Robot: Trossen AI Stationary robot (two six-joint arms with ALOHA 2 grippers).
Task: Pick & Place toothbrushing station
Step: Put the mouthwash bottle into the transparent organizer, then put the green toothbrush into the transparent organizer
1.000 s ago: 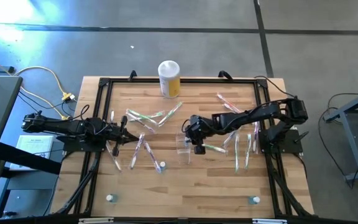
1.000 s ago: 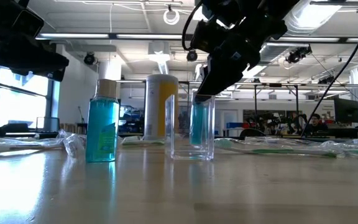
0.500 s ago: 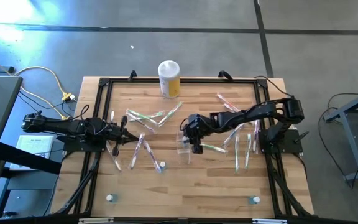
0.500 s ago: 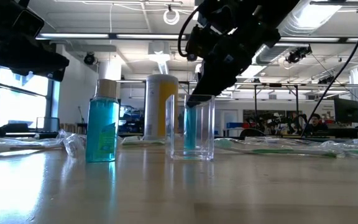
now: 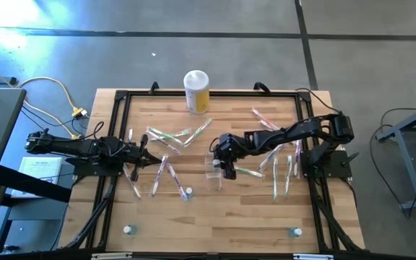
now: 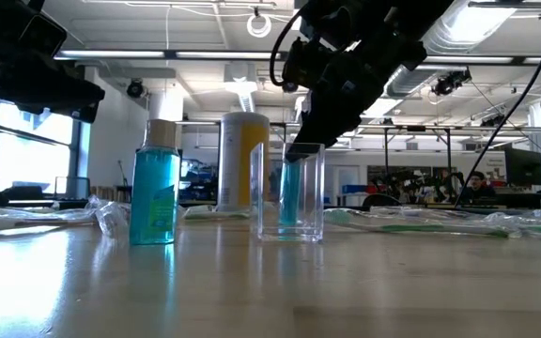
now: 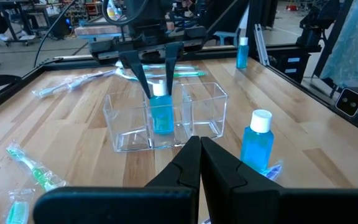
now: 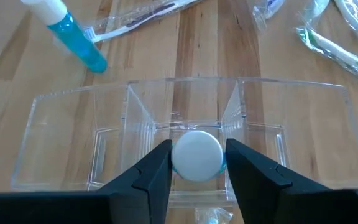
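Clear organizer (image 8: 185, 155) | middle compartment holds blue bottle (image 8: 196, 155) | right hand (image 8: 196, 163) part open around its cap

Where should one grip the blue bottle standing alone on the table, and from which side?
Probably the white cap of the blue bottle, from straight above: it stands upright, apart from the clear organizer, and the cap is narrower than the body.
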